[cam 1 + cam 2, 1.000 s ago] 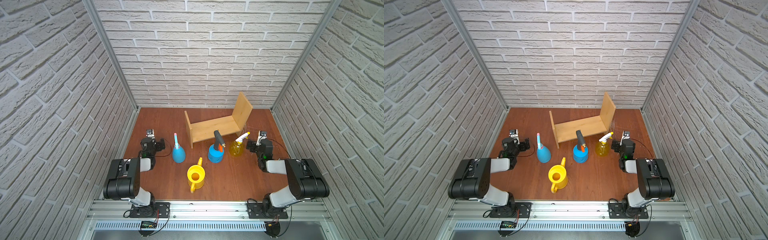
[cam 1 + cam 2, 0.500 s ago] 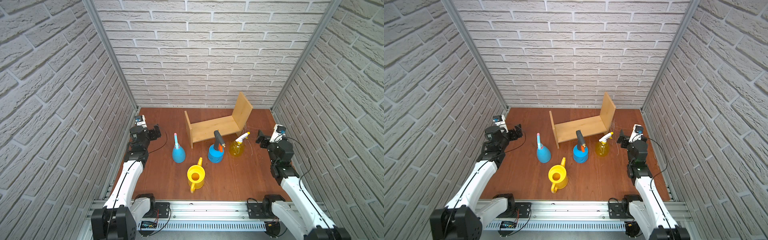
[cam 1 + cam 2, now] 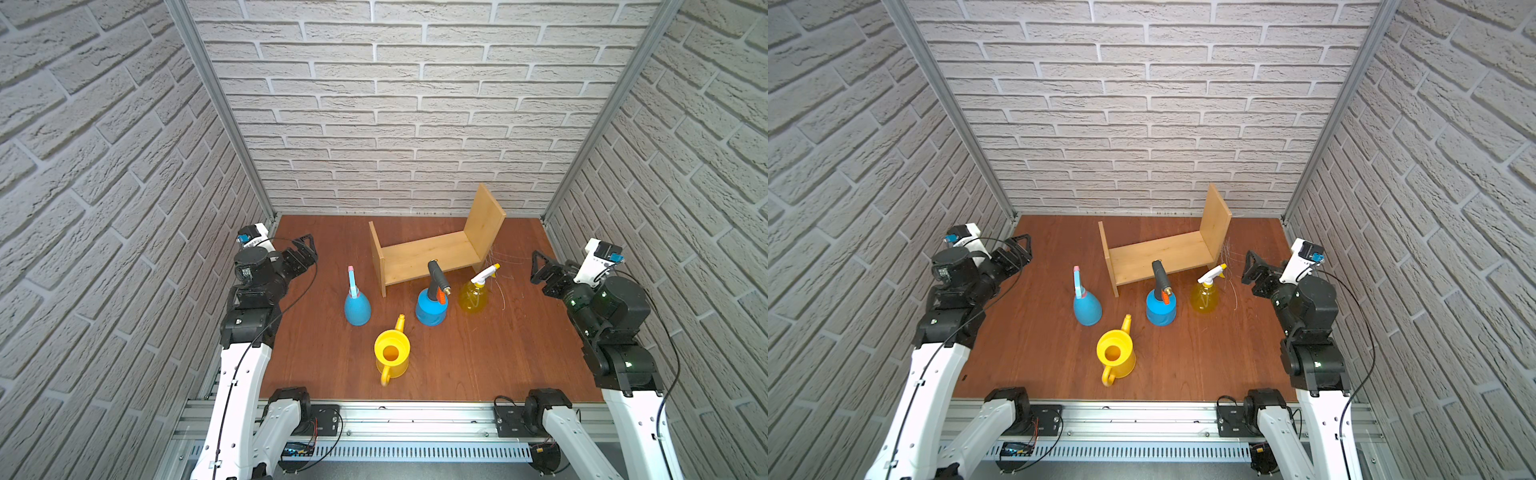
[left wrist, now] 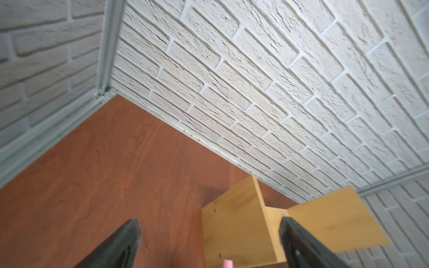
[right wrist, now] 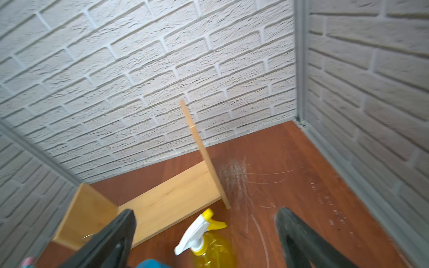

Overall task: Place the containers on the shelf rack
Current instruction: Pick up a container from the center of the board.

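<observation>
both grippers wide open and empty, all four containers on the table in front of the rack

the left gripper [image 3: 306, 246] hangs at the left edge of the table [image 3: 332, 374], close to the side wall, jaws spread wide with nothing between them. in its wrist view the two dark fingers [image 4: 126, 236] frame bare table and the short end panel of the rack [image 4: 236, 227]. the pink tip of the teardrop bottle [image 4: 227, 263] just shows at the edge of that view.

the right gripper [image 3: 536, 268] hangs at the opposite edge, near the right wall, also fully spread and holding nothing. it points in toward the middle. its wrist view looks past the fingers [image 5: 287, 225] at the yellow bottle [image 5: 212, 250], which stands just in front of the rack's taller panel, white trigger head up. pale scratches [image 5: 234, 171] mark the table beside that panel.

in both top views the rack sits toward the back of the table, set at a slant, its board bare, the short panel to the left and the tall one to the right. the containers stand upright on the table in front of it, none on the board. the teardrop bottle is left of the short panel, near the left gripper but apart from it. the sprayer [image 3: 431, 307] stands before the middle of the board, with the yellow bottle just beside it on the right. the can [image 3: 391, 357] sits nearest the front rail, spout toward the rack, handle toward the rail, between the teardrop bottle and the sprayer and apart from both.
</observation>
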Available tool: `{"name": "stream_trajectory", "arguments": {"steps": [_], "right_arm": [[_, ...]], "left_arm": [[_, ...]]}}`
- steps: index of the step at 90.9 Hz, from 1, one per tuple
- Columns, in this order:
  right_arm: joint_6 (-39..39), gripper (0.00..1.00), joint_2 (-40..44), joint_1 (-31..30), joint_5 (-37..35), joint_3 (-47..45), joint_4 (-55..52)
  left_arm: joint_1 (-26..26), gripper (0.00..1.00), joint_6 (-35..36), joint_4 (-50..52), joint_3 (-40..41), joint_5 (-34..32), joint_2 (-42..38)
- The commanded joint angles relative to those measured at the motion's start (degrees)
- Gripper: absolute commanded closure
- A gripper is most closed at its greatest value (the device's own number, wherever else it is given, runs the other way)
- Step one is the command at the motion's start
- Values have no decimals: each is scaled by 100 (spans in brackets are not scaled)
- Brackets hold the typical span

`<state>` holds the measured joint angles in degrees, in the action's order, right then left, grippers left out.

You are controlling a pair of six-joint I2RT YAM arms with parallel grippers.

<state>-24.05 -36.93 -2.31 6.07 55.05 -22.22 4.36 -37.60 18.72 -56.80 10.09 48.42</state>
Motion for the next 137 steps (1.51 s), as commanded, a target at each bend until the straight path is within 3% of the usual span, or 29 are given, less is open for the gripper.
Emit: {"name": "stream_trajectory", "arguments": {"steps": [1,10,18,33,41,50,89,137], "right_arm": [[-841,1,-203,-43,1643,219,-140],[-1035,1,-425,-339,1984,502,-372],[-746,0,-569,-1091,1498,793,-890],[-370,0,-1167,-2838,26,1326,-1910],[-304,0,-1560,-3681,-1161,1629,-2293],[-267,3,-2162,-4310,-1958,2013,-2695],[-287,36,-4383,-4577,-1940,3346,-3005],[-83,56,-5166,-4568,-2072,3723,-3284]], "left_arm": [[-273,2,-737,40,-128,796,-72],[-915,2,-878,-31,-91,622,-136],[-1708,2,-889,-151,2,150,-202],[-2972,2,-948,-536,200,-604,-114],[-3298,2,-950,-696,188,-793,56],[-3434,2,-979,-684,106,-844,235],[-3488,2,-897,-478,210,-1103,0],[-3485,2,-453,-335,79,-1272,-66]]}}
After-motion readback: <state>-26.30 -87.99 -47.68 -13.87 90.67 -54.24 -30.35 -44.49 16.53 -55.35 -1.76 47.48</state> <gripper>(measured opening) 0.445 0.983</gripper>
